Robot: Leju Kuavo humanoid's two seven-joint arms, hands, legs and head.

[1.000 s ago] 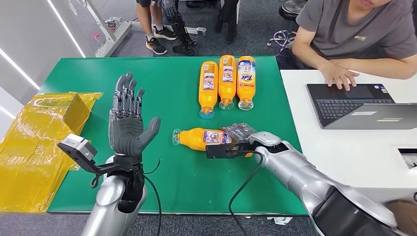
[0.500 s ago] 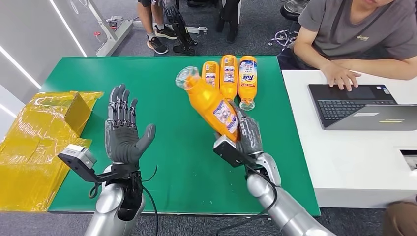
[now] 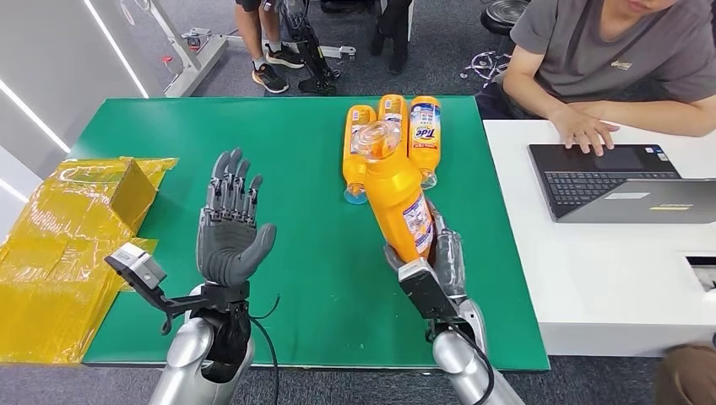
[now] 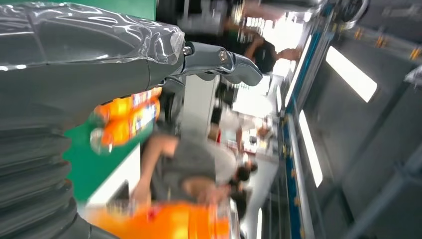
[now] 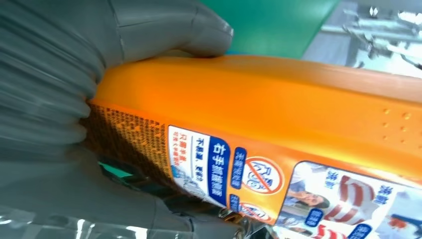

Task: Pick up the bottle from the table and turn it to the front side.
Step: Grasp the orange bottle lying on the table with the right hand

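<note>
Bottle, orange plastic with a clear cap and printed label (image 3: 397,190), is off the green table (image 3: 304,152) and held aloft, near upright, cap end tipped toward the camera. Right hand (image 3: 435,253) grips its lower body, thumb on one side and fingers wrapped round the other; the right wrist view shows the small-print back label (image 5: 219,169) lying against the palm.

Step in hand, as I judge it: rotate the bottle about its long axis until the front label faces out. Best done with the grip kept low and firm so the heavy top does not swing; a handover or a steadying touch from the other hand looks likely to help.

Left hand (image 3: 230,228) is raised palm-up beside the bottle, fingers spread and pointing up, holding nothing, apart from the bottle.

Three matching orange bottles (image 3: 391,135) lie side by side at the table's far edge, behind the held one; keep clear of them during the turn
</note>
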